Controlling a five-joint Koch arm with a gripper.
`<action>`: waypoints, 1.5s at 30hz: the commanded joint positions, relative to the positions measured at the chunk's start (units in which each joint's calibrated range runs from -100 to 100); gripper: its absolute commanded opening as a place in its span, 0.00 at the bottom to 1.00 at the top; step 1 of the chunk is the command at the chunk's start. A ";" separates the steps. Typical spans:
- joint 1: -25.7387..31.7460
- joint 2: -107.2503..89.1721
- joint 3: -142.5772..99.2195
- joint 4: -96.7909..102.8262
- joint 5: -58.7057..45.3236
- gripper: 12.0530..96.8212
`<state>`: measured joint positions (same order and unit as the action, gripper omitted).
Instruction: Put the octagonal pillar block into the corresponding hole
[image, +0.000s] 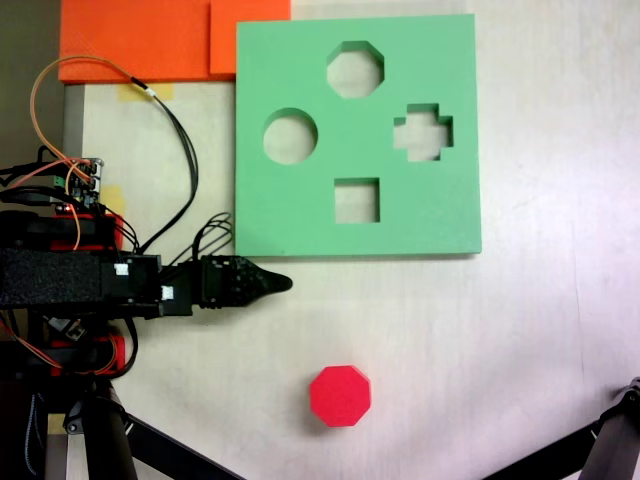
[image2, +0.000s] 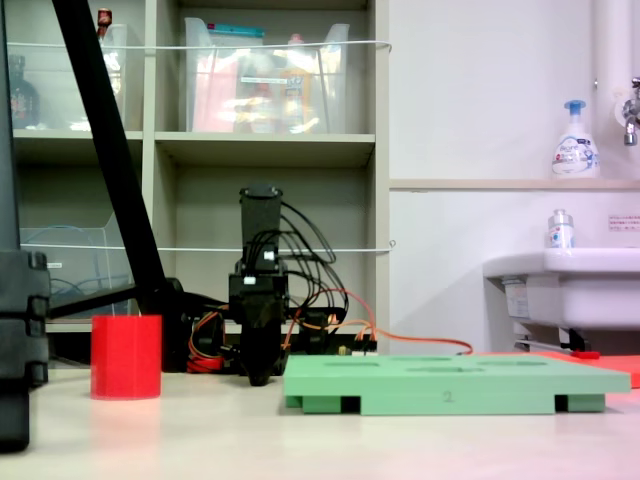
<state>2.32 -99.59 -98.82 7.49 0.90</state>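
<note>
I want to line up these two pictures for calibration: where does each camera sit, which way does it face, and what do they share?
A fixed view: sits above, faces straight down on the table; shows the arm entering from the left, its pincer pointing right between green board and red octagonal block.
A fixed view: sits at table height, faces along the tabletop toward shelves and a sink; shows the arm head-on, pincer low.
Shared: the arm, block and board.
</note>
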 joint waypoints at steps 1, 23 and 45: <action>2.54 -0.41 -1.18 -5.13 -0.63 0.45; 2.54 -0.41 -1.18 -5.13 -0.63 0.45; -4.44 -0.41 -1.18 -5.23 3.57 0.44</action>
<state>-0.56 -99.59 -98.82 7.49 4.52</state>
